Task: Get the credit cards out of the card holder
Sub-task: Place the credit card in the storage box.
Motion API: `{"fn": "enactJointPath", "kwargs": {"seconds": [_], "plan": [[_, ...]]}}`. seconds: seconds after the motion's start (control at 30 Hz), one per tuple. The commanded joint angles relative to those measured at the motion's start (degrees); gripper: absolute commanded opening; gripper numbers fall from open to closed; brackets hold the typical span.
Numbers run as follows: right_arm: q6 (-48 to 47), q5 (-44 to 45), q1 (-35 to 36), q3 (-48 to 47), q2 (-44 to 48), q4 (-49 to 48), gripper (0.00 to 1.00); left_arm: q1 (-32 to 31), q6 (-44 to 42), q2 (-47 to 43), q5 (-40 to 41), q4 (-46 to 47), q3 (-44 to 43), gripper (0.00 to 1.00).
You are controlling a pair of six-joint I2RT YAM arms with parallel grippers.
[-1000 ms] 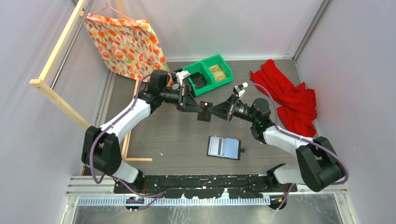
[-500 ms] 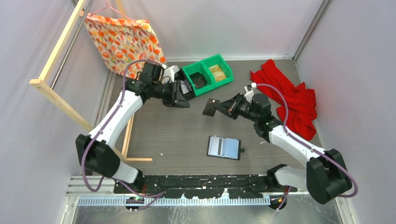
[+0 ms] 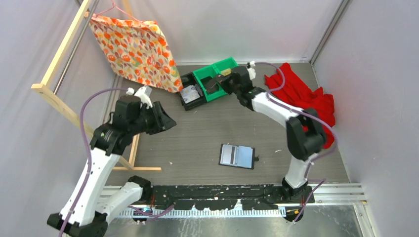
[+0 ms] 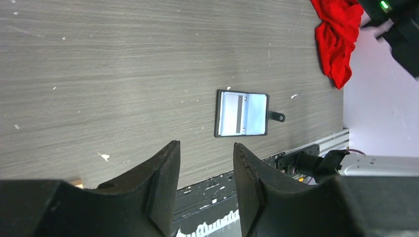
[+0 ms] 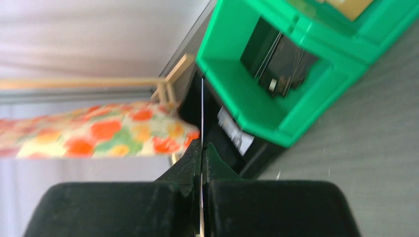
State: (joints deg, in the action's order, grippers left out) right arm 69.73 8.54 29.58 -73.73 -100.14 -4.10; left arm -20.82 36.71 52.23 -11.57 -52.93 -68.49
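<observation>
The card holder (image 3: 237, 156) lies open on the table, a pale credit card with a dark stripe (image 3: 229, 154) showing in its left sleeve; the left wrist view also has the card holder (image 4: 242, 113). My right gripper (image 3: 219, 83) is shut on a thin credit card (image 5: 202, 106), seen edge-on between the jaws. It hovers at the green bin (image 5: 247, 103). My left gripper (image 3: 168, 121) stands open and empty at the left, high above the table, well away from the card holder. In its own view the left gripper (image 4: 205, 148) holds nothing.
The black bin (image 3: 184, 79) beside the green bin (image 3: 231, 63) holds a pale card (image 3: 189, 94). A red cloth (image 3: 304, 101) lies at the back right. An orange patterned cloth (image 3: 133, 44) hangs from a wooden frame (image 3: 59, 98) at the left.
The left gripper opened, let go of the card both grippers held, and drew back to the left. The right arm carried the card to the bins at the back.
</observation>
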Motion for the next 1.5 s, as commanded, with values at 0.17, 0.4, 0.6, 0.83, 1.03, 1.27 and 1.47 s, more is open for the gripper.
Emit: {"fn": "enactJointPath", "kwargs": {"seconds": [0.17,0.4,0.6,0.83,1.03,1.27,1.47], "plan": [[2.8,12.5,0.9,-21.9,-20.4,6.9,0.01,0.2,0.3,-8.3,5.2,-4.6,-0.1,0.45],[3.5,12.6,1.1,-29.5,-27.7,8.4,0.01,0.2,0.3,-10.9,6.5,-5.3,0.9,0.46],[5.9,12.3,1.2,-36.5,-33.8,9.9,0.01,0.2,0.0,-11.3,8.2,-6.4,0.9,0.46],[5.4,10.9,2.1,-39.9,-36.4,10.5,0.41,0.2,-2.0,-8.7,6.6,-7.1,-0.3,0.47],[3.7,11.0,1.9,-31.6,-29.9,6.0,0.51,0.2,-3.4,-5.1,2.8,-5.8,0.6,0.46],[-2.6,4.2,0.4,-16.0,-14.6,-0.1,0.52,0.2,-2.4,-4.5,-3.4,4.3,7.5,0.46],[-15.2,-3.4,-4.8,2.5,4.9,5.5,0.52,-0.4,-2.0,2.0,-10.5,10.7,14.8,0.43]]}}
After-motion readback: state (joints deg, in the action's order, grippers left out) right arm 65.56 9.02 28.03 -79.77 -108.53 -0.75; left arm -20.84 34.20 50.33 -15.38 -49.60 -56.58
